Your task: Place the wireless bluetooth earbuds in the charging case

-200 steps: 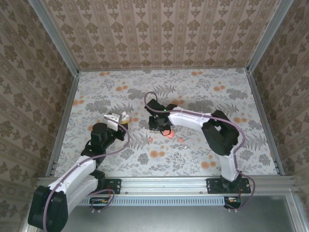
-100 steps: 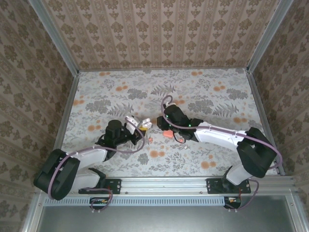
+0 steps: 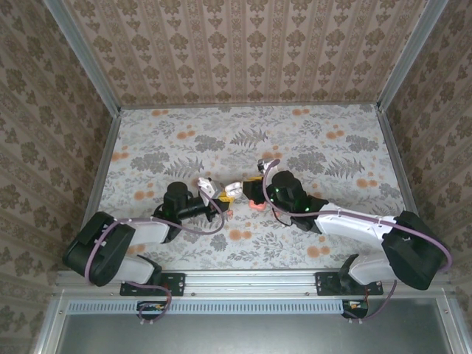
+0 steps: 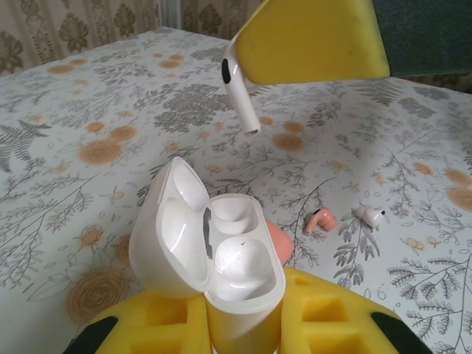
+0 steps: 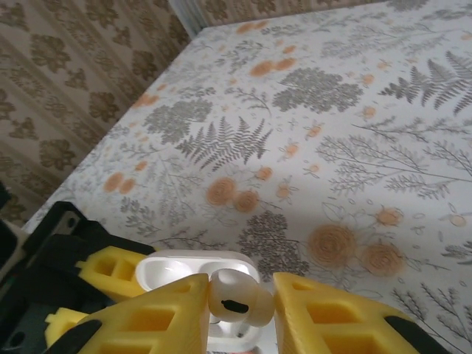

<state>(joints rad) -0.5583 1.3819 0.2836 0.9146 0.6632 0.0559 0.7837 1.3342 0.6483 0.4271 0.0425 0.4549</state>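
Gripping an open white charging case (image 4: 214, 254) by its base, our left claw (image 4: 243, 324) was closed tight. Our right claw (image 5: 240, 316) pinched a white earbud (image 4: 237, 82) just above it. A pink earbud (image 4: 321, 219) and a loose white earbud (image 4: 371, 215) lay on the table (image 4: 74, 147) nearby.

Nothing to read here, no text, label, brand or number. The white charging case (image 4: 243, 276) is plain, the white earbud (image 4: 237, 92) is unmarked, and the bench (image 3: 332, 147) cover carries flowers and ferns, no lettering.
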